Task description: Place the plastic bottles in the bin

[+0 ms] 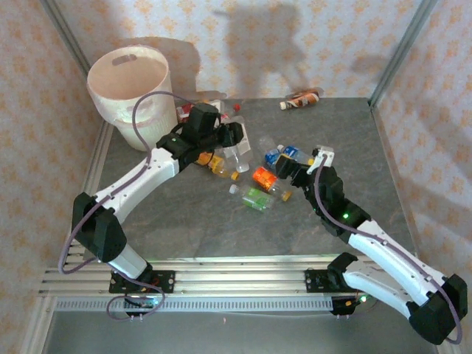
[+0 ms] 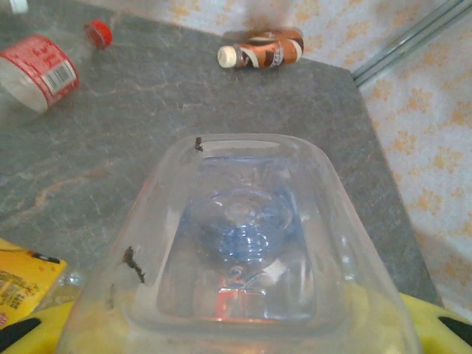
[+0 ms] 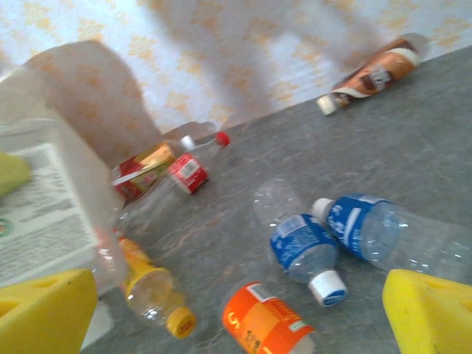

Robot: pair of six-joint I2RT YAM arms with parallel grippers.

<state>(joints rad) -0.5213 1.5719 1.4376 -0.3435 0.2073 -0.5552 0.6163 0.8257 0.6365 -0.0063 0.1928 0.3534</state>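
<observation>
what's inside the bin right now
The bin shows bare inner wall with nothing against it. Its floor looks hidden behind the near wall, so anything lying low cannot be seen.

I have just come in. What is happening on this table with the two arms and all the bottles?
The left end effector is closed on a clear bottle, holding it by its sides. The right end effector is open and points at two blue-labelled bottles. An orange-labelled bottle and several others lie loose on the table. The bin stands at the far left corner.
</observation>
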